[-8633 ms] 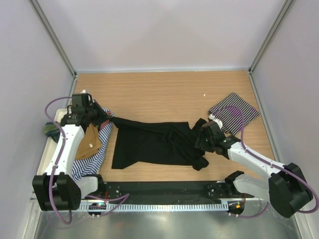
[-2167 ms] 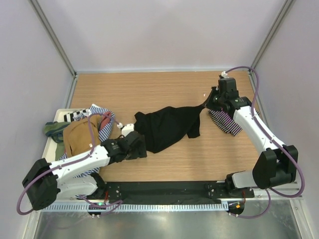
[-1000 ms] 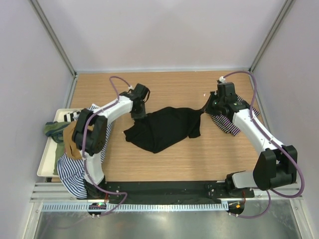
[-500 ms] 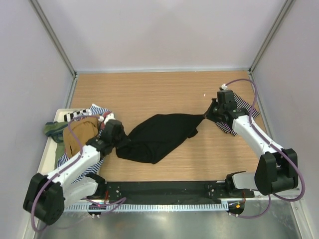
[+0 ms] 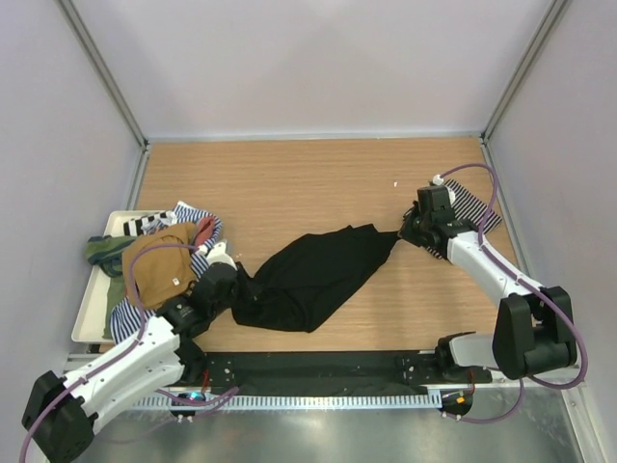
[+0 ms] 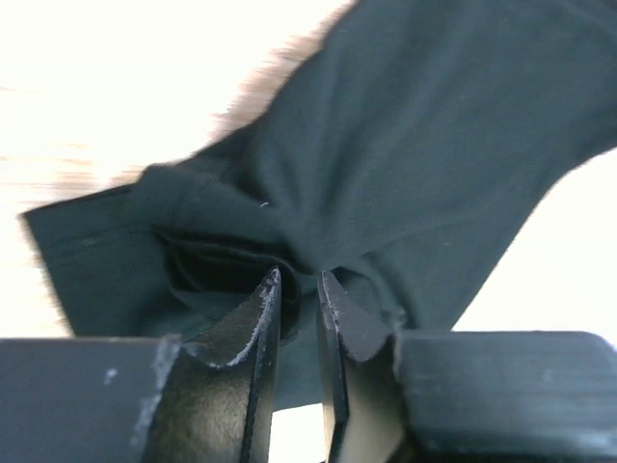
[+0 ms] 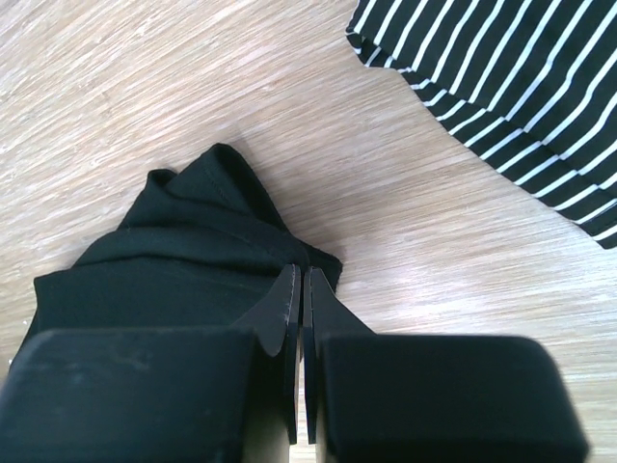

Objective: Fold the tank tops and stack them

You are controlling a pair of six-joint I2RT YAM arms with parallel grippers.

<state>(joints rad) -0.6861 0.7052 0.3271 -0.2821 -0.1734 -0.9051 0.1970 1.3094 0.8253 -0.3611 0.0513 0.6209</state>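
Vs. half a sec earlier, the left gripper [image 5: 234,283] had dropped back toward the near edge and the L arm had folded lower, its elbow now down by the bottom-left corner of the top view. The black tank top [image 5: 308,280] had gone with it. It had been a tighter band and now hung looser, with more bulk toward the near-left. The right gripper [image 5: 403,234] had slid a little nearer too, uncovering more of the black-and-white striped tank top [image 5: 474,203] behind it.

L arm lay low and long across the near-left, wrist pointing at the garment's left end. Its fingers stood a narrow gap apart with black cloth gathered right at the tips. Couldn't tell if it was still pinched. R arm reached up from its base, forearm angled in toward centre, jaws closed on the garment's right corner.

The black top lay diagonally on the wooden table [image 5: 318,178] between the two grippers — the striped one flat at far right, just beside the R wrist. The tan top [image 5: 159,272], blue-and-white striped top [image 5: 193,214] and green top [image 5: 99,251] were heaped on the white tray [image 5: 85,313] at left.
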